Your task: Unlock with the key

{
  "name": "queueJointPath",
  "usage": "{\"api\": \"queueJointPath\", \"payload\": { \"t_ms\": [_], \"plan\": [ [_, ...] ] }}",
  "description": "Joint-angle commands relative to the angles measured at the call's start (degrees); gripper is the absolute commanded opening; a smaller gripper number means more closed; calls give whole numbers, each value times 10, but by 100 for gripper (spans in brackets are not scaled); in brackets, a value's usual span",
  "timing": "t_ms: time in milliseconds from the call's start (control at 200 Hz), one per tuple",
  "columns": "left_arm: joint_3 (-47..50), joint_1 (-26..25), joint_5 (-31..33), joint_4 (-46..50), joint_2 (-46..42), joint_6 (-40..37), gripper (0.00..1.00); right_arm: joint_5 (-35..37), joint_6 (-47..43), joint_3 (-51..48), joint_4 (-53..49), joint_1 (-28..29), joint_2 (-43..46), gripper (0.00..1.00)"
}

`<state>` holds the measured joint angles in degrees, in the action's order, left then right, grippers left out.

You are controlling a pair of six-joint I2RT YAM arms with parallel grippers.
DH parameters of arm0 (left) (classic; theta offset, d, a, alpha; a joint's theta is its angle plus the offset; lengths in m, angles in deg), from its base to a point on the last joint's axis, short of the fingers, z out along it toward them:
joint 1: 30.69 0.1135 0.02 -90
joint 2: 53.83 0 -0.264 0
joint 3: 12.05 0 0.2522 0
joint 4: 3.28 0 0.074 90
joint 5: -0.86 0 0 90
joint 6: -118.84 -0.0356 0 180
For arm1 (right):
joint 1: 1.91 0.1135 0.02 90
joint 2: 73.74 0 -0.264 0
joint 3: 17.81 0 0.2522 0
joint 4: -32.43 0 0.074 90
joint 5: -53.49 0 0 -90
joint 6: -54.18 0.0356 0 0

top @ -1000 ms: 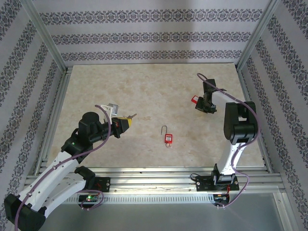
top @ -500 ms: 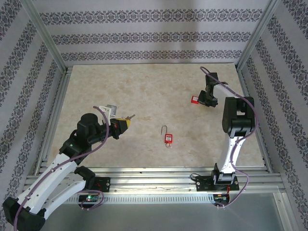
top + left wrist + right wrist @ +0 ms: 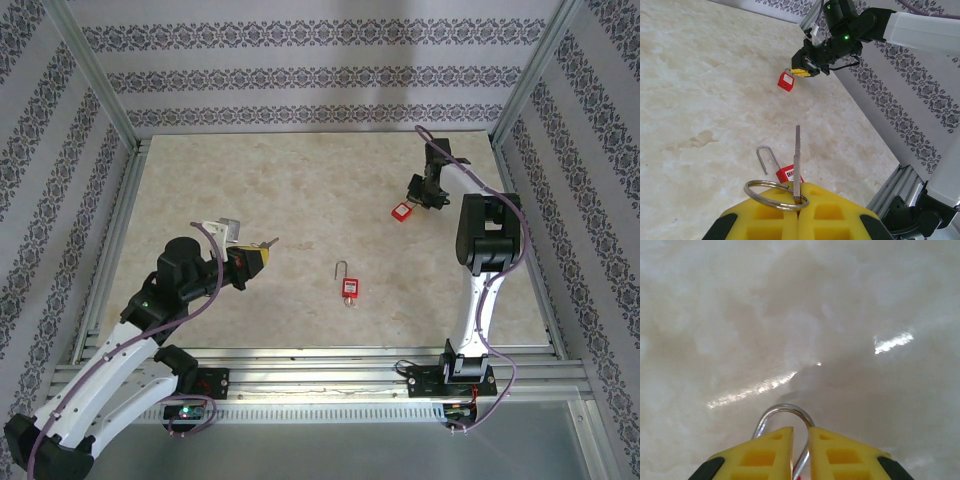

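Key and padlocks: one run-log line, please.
left gripper: shut on key | right gripper: jaws around shackle of far padlock | near padlock: untouched

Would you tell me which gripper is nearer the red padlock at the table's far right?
Right. The right gripper is at the far red padlock, its shackle between the fingers; the left gripper, pinching the key, is well across the table.

Two red padlocks [image 3: 350, 288] [image 3: 403, 211], two keys [image 3: 797, 155], two rings [image 3: 771, 194], two grippers [image 3: 799, 200] [image 3: 800, 435]
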<state>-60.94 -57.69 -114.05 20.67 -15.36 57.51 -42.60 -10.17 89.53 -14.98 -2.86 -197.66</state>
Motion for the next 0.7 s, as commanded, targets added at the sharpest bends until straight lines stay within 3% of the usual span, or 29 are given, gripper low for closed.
{"api": "queueJointPath", "payload": {
  "t_ms": [0, 345, 695],
  "plan": [
    [-7, -3, 7, 15, -10, -5, 0, -16, 14, 4, -10, 6, 12, 20],
    [8, -3, -2, -5, -13, 4, 0, -40, 45, -62, -14, 6, 105, 56],
    [18, -4, -21, -16, -21, 4, 0, -32, 86, -72, -31, 38, 72, 64]
  ]
}}
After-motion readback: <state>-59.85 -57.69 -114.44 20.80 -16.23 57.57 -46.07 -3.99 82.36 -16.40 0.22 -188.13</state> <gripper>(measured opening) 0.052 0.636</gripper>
